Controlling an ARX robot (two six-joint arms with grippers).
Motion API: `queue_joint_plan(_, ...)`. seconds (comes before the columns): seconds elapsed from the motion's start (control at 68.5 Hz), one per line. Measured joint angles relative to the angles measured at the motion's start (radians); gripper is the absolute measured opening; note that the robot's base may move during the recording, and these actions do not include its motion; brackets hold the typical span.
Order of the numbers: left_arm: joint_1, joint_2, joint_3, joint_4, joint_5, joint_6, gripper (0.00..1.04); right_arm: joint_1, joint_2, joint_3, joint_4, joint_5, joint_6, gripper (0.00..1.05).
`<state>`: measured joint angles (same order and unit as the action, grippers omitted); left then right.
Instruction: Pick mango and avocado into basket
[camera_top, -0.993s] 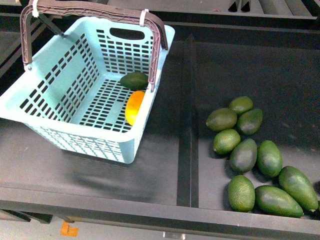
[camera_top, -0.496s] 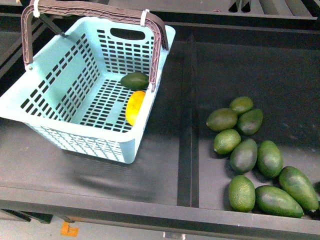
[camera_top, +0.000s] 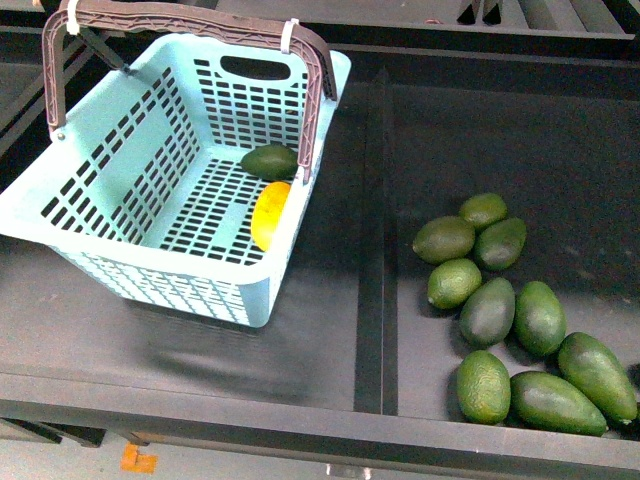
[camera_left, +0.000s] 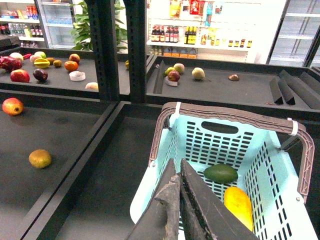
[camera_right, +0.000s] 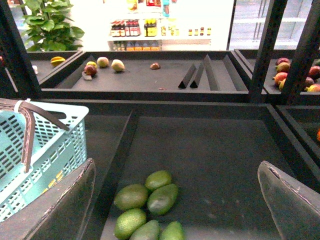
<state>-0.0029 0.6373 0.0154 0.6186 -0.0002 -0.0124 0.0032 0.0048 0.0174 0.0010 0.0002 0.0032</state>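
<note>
Two fruits lie in the teal basket (camera_top: 120, 170) at the left of the dark shelf (camera_top: 330, 330): one avocado (camera_top: 269, 161) on the slotted floor against the right wall, and one yellow mango (camera_top: 268, 214) just beside it. Right of the shelf divider (camera_top: 375, 250), nine loose avocados (camera_top: 487, 311) cluster together. The left gripper (camera_left: 175, 192) has its fingers pressed together, holding nothing; the right gripper (camera_right: 175, 200) is spread wide and empty.
</note>
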Motion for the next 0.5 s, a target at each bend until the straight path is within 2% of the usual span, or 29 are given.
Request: queue_joint_plan(0.496,0.0,-0.336,0.0,-0.317,0.0,0.001,0.02,0.0,0.0,0.0,0.0,0.0,0.0,0.96)
